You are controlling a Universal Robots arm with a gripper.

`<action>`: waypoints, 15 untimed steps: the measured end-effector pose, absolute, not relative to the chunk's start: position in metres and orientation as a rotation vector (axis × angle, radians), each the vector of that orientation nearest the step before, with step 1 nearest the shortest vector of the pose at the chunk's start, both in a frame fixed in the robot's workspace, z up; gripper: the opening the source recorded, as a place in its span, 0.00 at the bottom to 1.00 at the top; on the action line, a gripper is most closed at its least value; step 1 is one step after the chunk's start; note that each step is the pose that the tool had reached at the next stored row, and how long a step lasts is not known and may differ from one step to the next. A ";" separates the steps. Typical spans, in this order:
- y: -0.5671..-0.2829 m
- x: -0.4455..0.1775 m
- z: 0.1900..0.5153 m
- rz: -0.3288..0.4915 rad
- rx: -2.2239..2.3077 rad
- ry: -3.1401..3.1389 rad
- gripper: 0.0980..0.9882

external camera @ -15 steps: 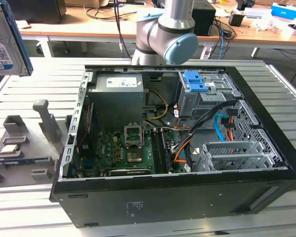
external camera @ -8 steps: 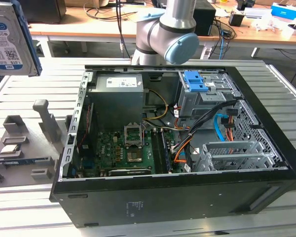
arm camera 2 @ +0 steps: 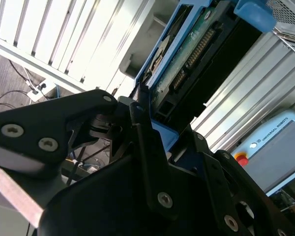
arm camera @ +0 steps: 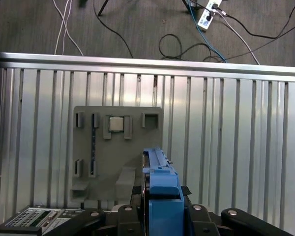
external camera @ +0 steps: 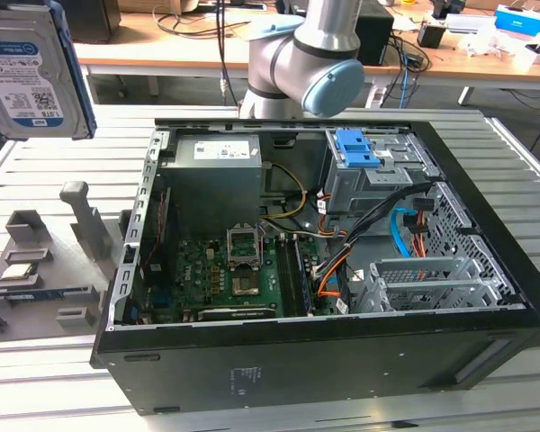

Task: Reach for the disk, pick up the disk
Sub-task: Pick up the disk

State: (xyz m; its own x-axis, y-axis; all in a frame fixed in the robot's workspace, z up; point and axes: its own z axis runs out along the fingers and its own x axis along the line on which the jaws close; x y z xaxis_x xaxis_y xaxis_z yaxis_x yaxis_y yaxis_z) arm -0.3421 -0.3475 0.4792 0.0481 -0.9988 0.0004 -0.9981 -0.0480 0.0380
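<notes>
Since the claw (arm camera 2: 148,129) is clamped on the disk (external camera: 31,67), high above the gray holder (external camera: 85,225) at left, we judge the pick-up done; moving it calls for a firm grip.

Bright even light, glare on table (arm camera 2: 88,42)

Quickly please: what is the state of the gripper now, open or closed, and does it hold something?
The gripper is closed and holds the disk.

Slatted metal table (external camera: 45,166), wooden desks (external camera: 162,52) behind
</notes>
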 end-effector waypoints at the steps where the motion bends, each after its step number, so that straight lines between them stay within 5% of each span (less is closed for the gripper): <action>1: -0.347 -0.339 0.479 -0.040 2.254 -2.148 0.30; 15: -0.347 -0.270 0.479 -0.041 2.254 -2.148 0.30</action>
